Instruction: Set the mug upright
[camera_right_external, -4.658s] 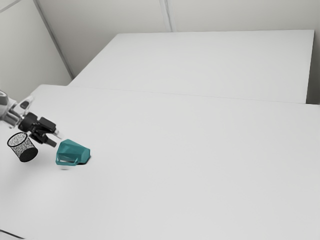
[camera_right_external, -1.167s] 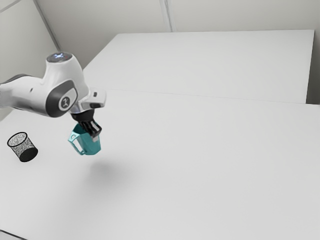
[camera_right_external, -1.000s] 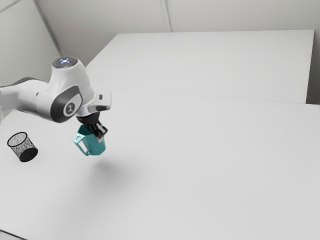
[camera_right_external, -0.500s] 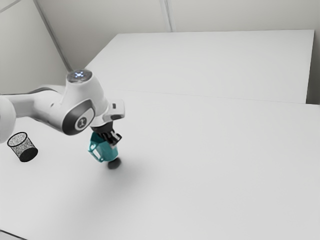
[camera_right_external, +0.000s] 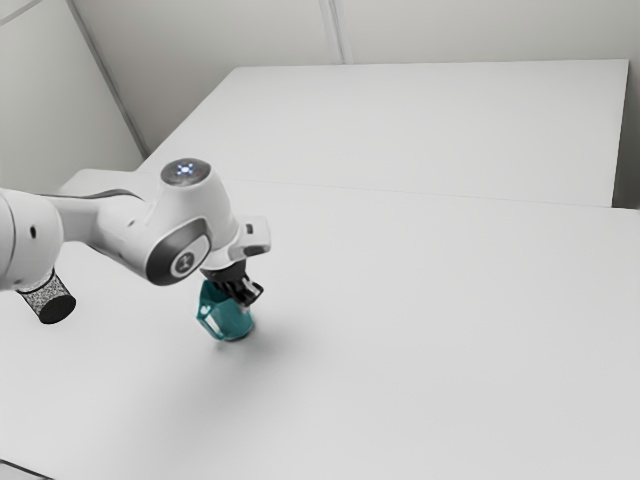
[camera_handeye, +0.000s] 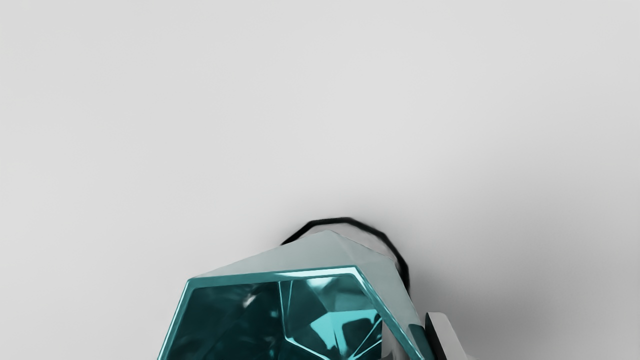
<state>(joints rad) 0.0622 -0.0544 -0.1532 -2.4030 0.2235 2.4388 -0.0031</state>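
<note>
Pale walls rose behind everything in the exterior view. Before them a white surface stretched out, and nearer lay the broad white table. The white arm came in from the exterior view's left, over the table, its hand end pointing down.

Under that end was the teal mug, on the exterior view's left half of the table. It stood roughly upright, mouth up, with the handle toward the exterior view's left. Its base was at or very near the tabletop; I could not tell whether it fully touched. In the wrist view a thin dark curve showed past its lower end, and the angular mouth opened toward the camera.

The black mesh cup was farther to the exterior view's left, well apart from the mug, its upper part hidden by the arm.

The black gripper was closed on the wall of the mug near its mouth, one of the fingers against the outside and the other reaching inside.
</note>
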